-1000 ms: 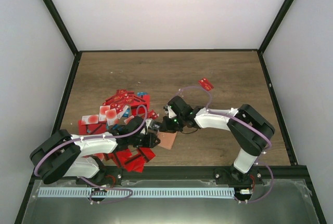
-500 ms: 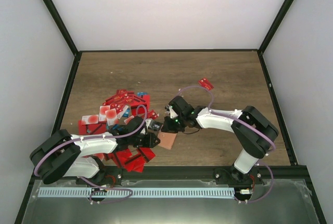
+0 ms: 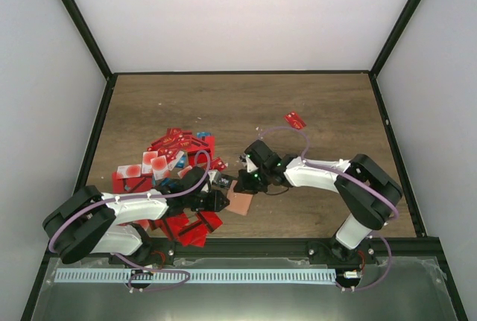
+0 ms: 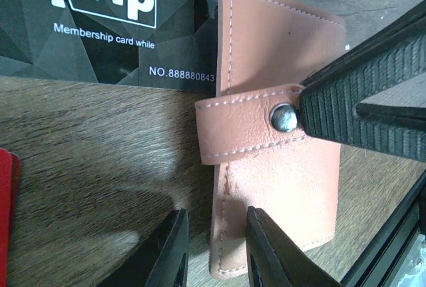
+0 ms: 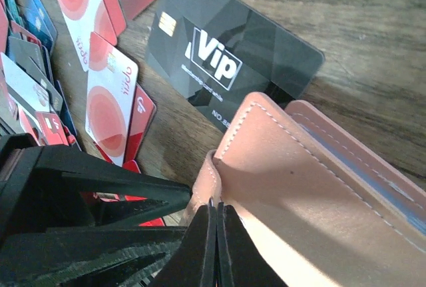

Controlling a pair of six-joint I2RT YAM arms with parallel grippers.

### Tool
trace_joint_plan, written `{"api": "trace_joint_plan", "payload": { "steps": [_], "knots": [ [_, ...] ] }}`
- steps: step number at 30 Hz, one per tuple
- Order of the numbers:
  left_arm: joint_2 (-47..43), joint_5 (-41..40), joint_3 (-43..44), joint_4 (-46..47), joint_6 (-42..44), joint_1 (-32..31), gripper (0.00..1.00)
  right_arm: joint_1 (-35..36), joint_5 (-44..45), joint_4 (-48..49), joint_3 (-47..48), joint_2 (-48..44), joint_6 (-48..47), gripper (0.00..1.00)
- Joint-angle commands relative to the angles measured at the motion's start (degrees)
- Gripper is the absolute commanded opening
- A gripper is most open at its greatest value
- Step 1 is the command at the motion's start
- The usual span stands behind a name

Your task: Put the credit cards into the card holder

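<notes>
**Overhead view.** Only this view gives you the full layout.
- The wooden tabletop [image 3: 313, 105] carries the credit cards [image 3: 175, 150] as a loose, mostly red heap on its left half.
- A lone red card [image 3: 296, 120] lies well apart, toward the far right.
- The card holder [image 3: 240, 202] lies near the front edge, just right of the heap. The left hand [image 3: 220, 200] and the right hand [image 3: 240, 187] meet over it.
- You cannot read either hand's opening from this view.

**Left wrist view.** This view shows the holder's closure.
- The holder lies flat on the wood, and its strap [image 4: 246, 127] crosses the salmon face to a metal snap [image 4: 284, 117].
- The right hand's ribbed fingers [image 4: 359, 110] are pressed together, with their tips against the snap end of the strap. You cannot tell whether the strap tip is pinched between them.
- The left hand's jaws stand part way apart and straddle the holder's long edge. One finger [image 4: 166, 254] is over bare wood and the other is over the leather. No clamp on the holder is visible.
- A black Vip card [image 4: 100, 20] lies face up, with its corner tucked under the holder.

**Right wrist view.** This view adds the holder's far side.
- A blue lining [image 5: 373, 194] shows along the holder's edge.
- You cannot tell what the holder contains.
- Pale pink-white cards [image 5: 110, 100] lie just beside the black card.
</notes>
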Motion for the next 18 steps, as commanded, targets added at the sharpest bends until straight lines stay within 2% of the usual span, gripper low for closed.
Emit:
{"api": "trace_joint_plan", "payload": {
  "steps": [1,13,18],
  "knots": [
    [0.6,-2.6,-0.6,-3.8,-0.7,0.0,0.27,0.3,-1.4,0.1,-1.5,-1.4,2.0,0.01],
    [1.6,-3.6,-0.5,-3.9,-2.1,-0.1,0.26,0.3,-1.3,-0.1,-3.2,-1.4,4.1,0.01],
    [-0.6,-4.5,1.3,-5.6,-2.3,0.0,0.26,0.3,-0.8,-0.9,-3.4,-2.9,4.0,0.01]
  ]
}}
